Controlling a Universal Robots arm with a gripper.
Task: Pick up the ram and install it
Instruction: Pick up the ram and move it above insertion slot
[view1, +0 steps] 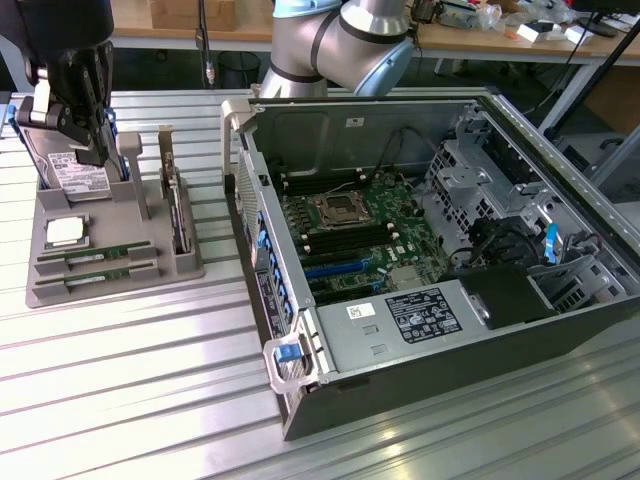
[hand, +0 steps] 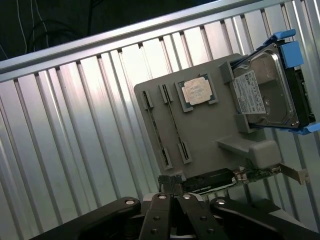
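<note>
Closest to the wrist camera, the claw (hand: 173, 192) has its fingers pressed together, gripping nothing, and hangs over the grey tray (view1: 105, 220) on the counter (view1: 130, 400). In the exterior view the ram (view1: 98, 255) sits at about six o'clock from the claw, apart from it. It is two green sticks lying in parallel slots, with their long axes running nine to three. That tray also carries a processor (view1: 65, 232) at its nine o'clock, a hard drive (view1: 72, 172) at eleven and an upright expansion card (view1: 178, 215) at three. At three o'clock from the tray stands the open computer case (view1: 420, 385), its motherboard (view1: 350, 225) exposed.
</note>
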